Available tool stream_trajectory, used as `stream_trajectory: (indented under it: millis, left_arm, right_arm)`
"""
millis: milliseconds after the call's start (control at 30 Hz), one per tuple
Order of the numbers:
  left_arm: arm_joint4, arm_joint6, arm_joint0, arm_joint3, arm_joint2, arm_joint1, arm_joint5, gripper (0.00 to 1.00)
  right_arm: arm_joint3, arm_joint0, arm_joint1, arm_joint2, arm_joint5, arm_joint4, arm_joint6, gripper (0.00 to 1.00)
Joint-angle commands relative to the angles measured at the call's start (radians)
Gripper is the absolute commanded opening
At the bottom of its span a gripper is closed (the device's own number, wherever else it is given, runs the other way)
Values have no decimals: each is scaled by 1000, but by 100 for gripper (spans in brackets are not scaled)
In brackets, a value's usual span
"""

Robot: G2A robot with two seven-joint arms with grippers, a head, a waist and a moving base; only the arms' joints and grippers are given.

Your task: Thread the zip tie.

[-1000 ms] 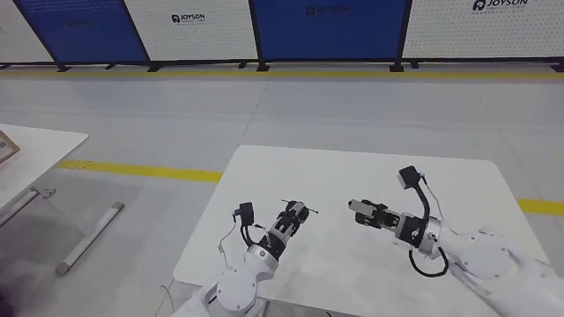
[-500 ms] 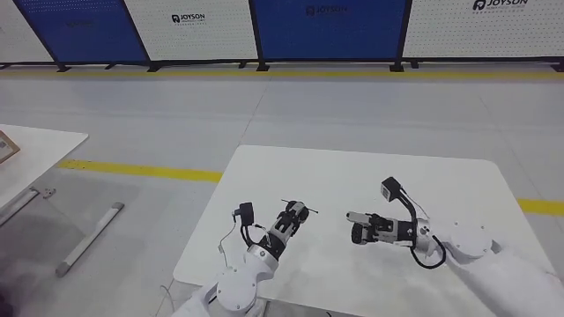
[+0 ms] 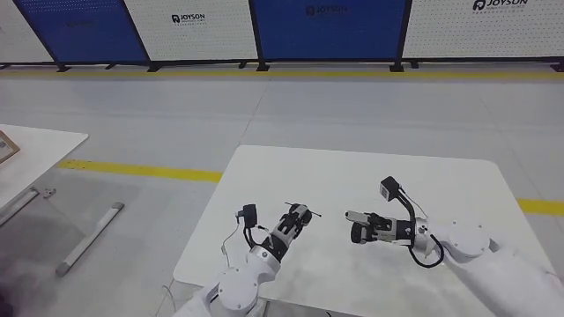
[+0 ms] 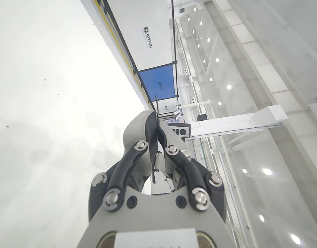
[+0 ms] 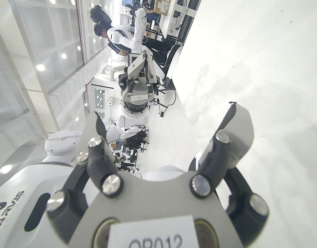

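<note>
My left gripper (image 3: 299,215) hovers over the front left part of the white table (image 3: 370,167), shut on a thin black zip tie (image 3: 303,210). In the left wrist view the fingertips (image 4: 152,122) pinch the zip tie (image 4: 156,103), with a short end sticking out past them and another end hanging behind. My right gripper (image 3: 352,221) is level with it a short way to its right, pointing at it, open and holding nothing. In the right wrist view its gripper (image 5: 165,114) is spread wide, and the left gripper (image 5: 140,64) shows farther off.
Another white table (image 3: 35,154) stands off to the left across a gap of floor. A row of blue and white panels (image 3: 326,13) closes the back. The table's far half lies bare behind both grippers.
My right arm has dropped lower and brought its gripper closer to the left one. The left gripper with the zip tie has edged slightly to the right.
</note>
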Motion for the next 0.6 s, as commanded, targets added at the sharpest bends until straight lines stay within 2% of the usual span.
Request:
stream_trajectory:
  millis: [0,100,433,567]
  left_arm:
    - [-12,-5,-8,2,15,-5,10,0]
    - [5,25,-21,11,30,-13,17,0]
    - [5,26,-22,13,31,-13,18,0]
    - [5,26,-22,13,31,-13,18,0]
  right_arm:
    - [0,0,0,0,0,0,0,100]
    - [0,0,0,0,0,0,0,100]
    - [-1,-2,0,1,1,-1,-5,100]
    - [-8,-3,-11,8,25,-49,23,100]
